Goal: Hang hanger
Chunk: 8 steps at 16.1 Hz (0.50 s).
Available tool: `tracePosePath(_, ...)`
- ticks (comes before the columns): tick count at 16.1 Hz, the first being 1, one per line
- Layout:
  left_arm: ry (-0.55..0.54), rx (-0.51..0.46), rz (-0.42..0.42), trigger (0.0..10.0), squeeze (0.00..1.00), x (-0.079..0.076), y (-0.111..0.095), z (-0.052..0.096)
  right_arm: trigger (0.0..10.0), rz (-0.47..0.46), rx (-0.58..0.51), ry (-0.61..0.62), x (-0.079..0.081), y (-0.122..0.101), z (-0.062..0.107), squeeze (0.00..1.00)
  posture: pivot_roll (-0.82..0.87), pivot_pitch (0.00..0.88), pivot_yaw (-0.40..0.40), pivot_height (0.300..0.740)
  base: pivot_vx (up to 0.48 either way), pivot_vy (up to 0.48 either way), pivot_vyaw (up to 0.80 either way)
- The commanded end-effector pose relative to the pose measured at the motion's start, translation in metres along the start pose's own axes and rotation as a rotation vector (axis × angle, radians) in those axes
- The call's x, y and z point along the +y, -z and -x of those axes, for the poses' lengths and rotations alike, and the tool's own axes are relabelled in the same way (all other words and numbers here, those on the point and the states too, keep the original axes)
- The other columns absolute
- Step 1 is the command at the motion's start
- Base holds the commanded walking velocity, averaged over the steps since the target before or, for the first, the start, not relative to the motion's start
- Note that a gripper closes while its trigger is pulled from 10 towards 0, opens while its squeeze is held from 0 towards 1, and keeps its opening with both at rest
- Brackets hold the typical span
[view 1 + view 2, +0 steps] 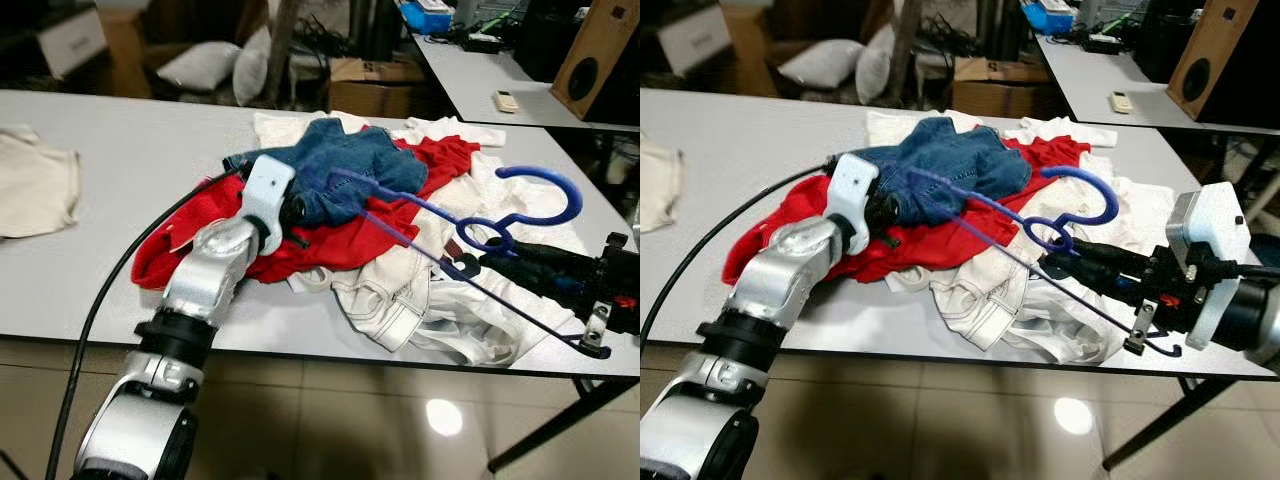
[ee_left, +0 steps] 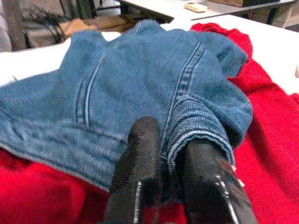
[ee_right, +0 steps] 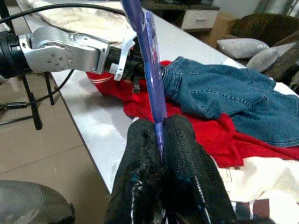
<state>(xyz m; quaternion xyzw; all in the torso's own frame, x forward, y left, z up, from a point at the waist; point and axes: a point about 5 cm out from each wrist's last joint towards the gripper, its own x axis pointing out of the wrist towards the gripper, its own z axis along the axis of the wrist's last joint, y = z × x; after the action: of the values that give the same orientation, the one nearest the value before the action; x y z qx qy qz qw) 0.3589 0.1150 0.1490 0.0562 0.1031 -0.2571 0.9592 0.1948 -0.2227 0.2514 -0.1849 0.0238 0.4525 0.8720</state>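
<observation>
I'm looking down at a long white table point(image 1: 120, 150) carrying a heap of clothes: a red garment point(image 1: 340, 235) spread widest, white garments point(image 1: 420, 300) bunched toward my right, and a blue denim garment point(image 1: 345, 170) lying on top. A cream cloth point(image 1: 35, 180) is lying apart at the far left. I'm holding the blue plastic hanger point(image 1: 1040, 225) over the pile, its hook curling up above the white garments and one arm reaching over the denim. My right gripper point(image 3: 161, 140) is pinching the hanger's thin bar, fingers clamped tight on it. My left gripper point(image 2: 168, 163) is gripping the denim garment, its black fingers point(image 2: 140, 154) narrowed around a rolled denim hem.
</observation>
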Motion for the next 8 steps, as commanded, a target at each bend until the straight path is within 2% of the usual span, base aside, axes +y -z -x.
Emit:
tracePosePath(1, 0.01, -0.028, 0.013, 10.0, 1.0, 0.002, -0.003, 0.002, 10.0, 0.016, 0.007, 0.015, -0.004, -0.003, 0.004, 0.0, -0.06, 0.0, -0.031, 0.74, 0.0, 0.0, 0.0)
tracePosePath(3, 0.018, -0.034, 0.02, 10.0, 1.0, 0.003, -0.003, 0.003, 10.0, 0.014, 0.002, 0.027, -0.006, -0.003, 0.005, 0.0, -0.06, 0.0, -0.031, 0.74, 0.0, 0.0, 0.0)
tracePosePath(5, 0.093, -0.079, 0.035, 10.0, 1.0, -0.002, -0.006, 0.01, 10.0, -0.007, -0.035, 0.183, -0.024, -0.005, 0.0, 0.0, -0.06, 0.0, -0.022, 0.74, 0.0, 0.0, 0.0)
tracePosePath(6, 0.152, -0.121, 0.037, 10.0, 1.0, -0.008, -0.009, 0.017, 10.0, -0.038, -0.056, 0.28, -0.033, -0.003, -0.006, 0.0, -0.05, 0.0, -0.024, 0.74, 0.0, 0.0, 0.0)
tracePosePath(7, 0.286, -0.212, 0.029, 10.0, 1.0, -0.019, -0.018, 0.038, 10.0, -0.124, -0.088, 0.443, -0.041, 0.005, -0.02, 0.0, -0.04, 0.0, -0.019, 0.74, 0.0, 0.0, 0.0)
tracePosePath(8, 0.325, -0.238, 0.028, 10.0, 1.0, -0.023, -0.021, 0.045, 10.0, -0.153, -0.094, 0.484, -0.042, 0.007, -0.025, 0.0, -0.04, 0.0, -0.019, 0.74, 0.0, 0.0, 0.0)
